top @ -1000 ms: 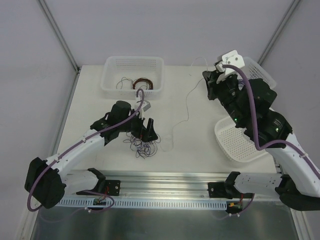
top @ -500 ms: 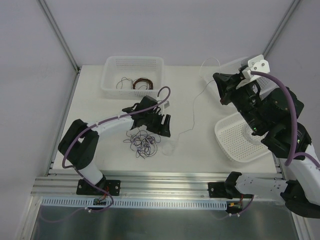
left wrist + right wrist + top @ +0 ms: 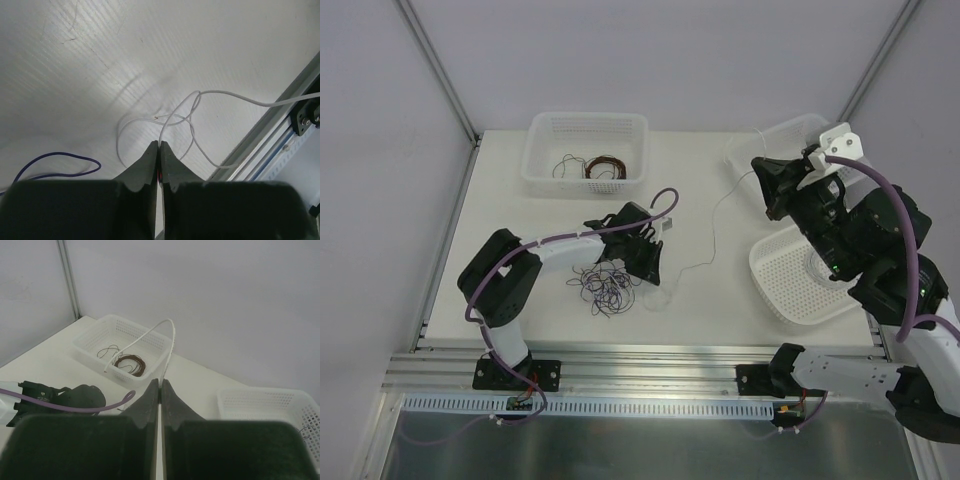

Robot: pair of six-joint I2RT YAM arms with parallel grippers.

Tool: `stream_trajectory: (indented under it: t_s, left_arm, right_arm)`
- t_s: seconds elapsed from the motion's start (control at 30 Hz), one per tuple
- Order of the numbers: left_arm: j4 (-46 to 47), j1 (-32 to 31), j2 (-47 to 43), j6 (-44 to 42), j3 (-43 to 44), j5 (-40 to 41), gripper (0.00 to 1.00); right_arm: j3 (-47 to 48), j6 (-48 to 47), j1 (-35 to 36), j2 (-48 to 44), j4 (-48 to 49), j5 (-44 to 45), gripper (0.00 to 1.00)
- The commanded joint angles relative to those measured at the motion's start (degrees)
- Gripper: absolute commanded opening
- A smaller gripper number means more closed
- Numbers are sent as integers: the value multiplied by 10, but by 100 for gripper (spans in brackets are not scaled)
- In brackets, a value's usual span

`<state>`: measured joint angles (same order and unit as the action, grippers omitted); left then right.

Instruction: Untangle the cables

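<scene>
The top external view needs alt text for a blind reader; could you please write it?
Two arms hold a white wire over a table: the right gripper grips it high, the left gripper pinches it beside the cables, a dark tangle.

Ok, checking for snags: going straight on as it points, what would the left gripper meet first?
Most likely the loose white wire, looped just ahead of the shut left gripper, then the table; depth is unclear.
</scene>
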<state>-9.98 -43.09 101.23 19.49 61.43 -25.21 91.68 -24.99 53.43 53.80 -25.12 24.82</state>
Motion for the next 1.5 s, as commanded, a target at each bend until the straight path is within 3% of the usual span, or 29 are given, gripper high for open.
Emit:
stream_trajectory:
  t_s: [0.0,0.1,0.27,0.5,0.77,0.9,1.2,1.33,1.47]
  left_arm:
    - [4,0,-13,-12,18,29,0]
    - [-9,19,-42,-25,15,73,0]
    - [-50,150,-79,5,5,145,0]
    - [-99,294,-99,15,21,173,0]
    - [-133,403,-82,13,41,189,0]
    - [-140,412,-96,0,39,201,0]
    - [-143,384,-196,-21,-20,78,0]
    - [-143,348,-260,-39,-77,38,7]
    - [-143,302,-335,-64,-143,10,22]
  right_arm:
    - [-13,7,-2,-25,10,20,1]
    - [-19,6,-2,-46,-9,41,1]
    - [-5,1,-3,-77,-39,73,1]
    - [17,-15,-2,-113,-63,103,1]
    - [52,-29,-2,-124,-75,108,1]
    - [57,-37,-2,-121,-78,110,1]
    - [68,-77,-2,-92,-63,136,1]
    - [70,-115,-2,-81,-38,174,1]
    - [75,-150,-2,-56,-11,197,1]
